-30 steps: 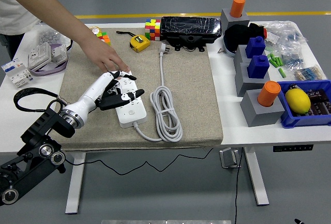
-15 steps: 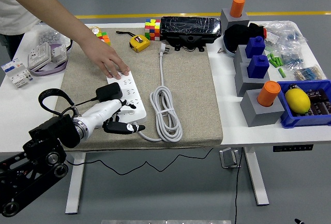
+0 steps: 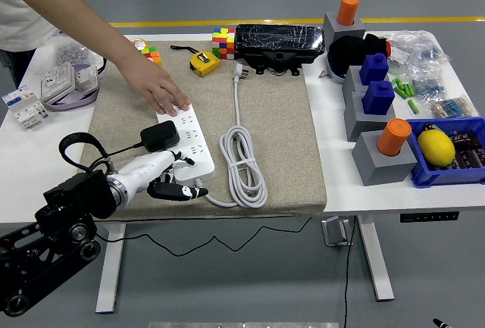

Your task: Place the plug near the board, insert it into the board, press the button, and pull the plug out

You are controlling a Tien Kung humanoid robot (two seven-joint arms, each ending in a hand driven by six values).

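Beige matting (image 3: 288, 116) covers the middle of my table. At nine o'clock of the white board (image 3: 186, 135) sits the black plug (image 3: 160, 137), touching it; light, rigid, I'd pinch its sides. My left hand (image 3: 168, 179) is at six o'clock, fingers loosely extended, holding nothing. A person's hand (image 3: 158, 87) presses the board's far end.

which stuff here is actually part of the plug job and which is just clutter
Part of the job: black plug, white power strip, left hand, the person's hand steadying the strip.

Just lying about: Rubik's cube, yellow tape measure, lemon, orange cylinders, blue blocks.
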